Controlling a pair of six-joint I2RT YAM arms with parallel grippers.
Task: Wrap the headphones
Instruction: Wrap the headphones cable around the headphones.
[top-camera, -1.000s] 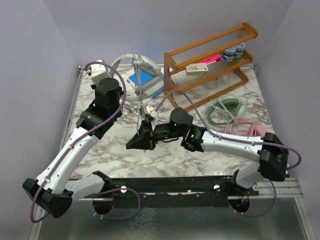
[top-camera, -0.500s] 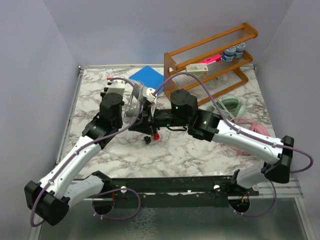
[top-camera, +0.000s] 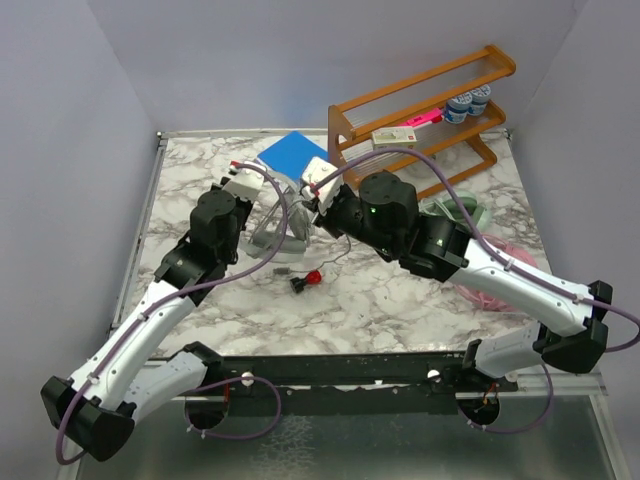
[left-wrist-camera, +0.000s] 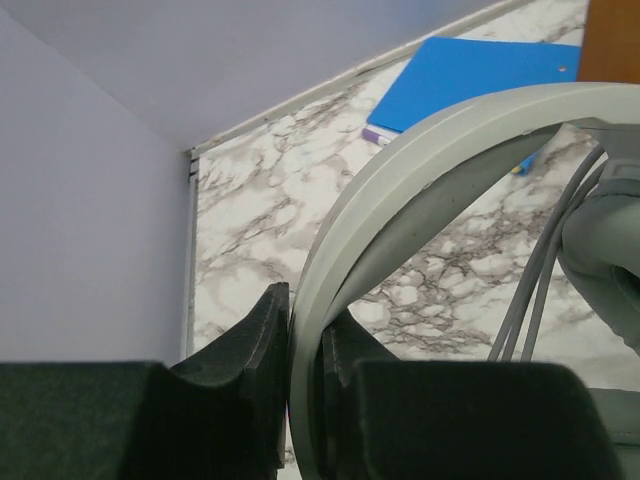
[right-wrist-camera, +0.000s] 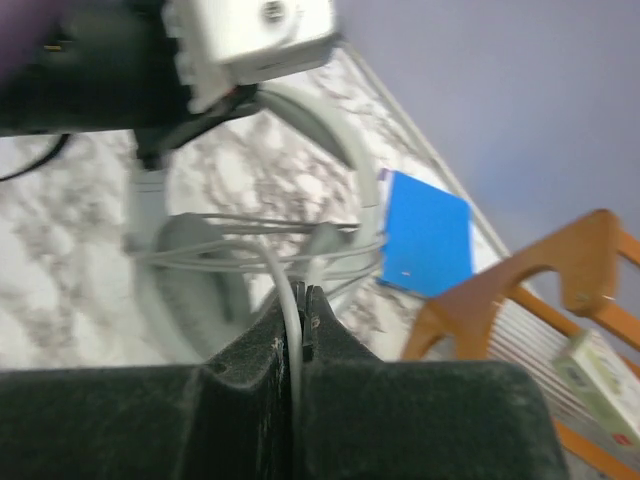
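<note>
Right, both arms meet over the middle of the marble surface (top-camera: 190, 165), and the silver-grey headphones (top-camera: 268, 232) hang between them. The left fingers (left-wrist-camera: 272, 335) are clamped narrow on the headband (left-wrist-camera: 400, 160), one pad on each side of the band, gripping it near one end of the arch. Across from them, the right fingers (right-wrist-camera: 312, 335) are pinched nearly together on the thin grey cable (right-wrist-camera: 288, 285), which runs up out of the pinch toward the ear cups. Several turns of that cable cross the cups in the right wrist view, lying side by side over the padded cup (right-wrist-camera: 190, 270).

Behind the headset lies a blue pad (top-camera: 292, 150), flat on the marble. A small red-and-black object (top-camera: 310, 279) sits just in front of the pair, apart from both arms. Off to the right, the mint green headphones (top-camera: 462, 208) rest near the foot of the wooden rack (top-camera: 420, 95), partly hidden by the right arm, and the pink headphones (top-camera: 505, 248) lie just beyond them, nearer the right edge.
</note>
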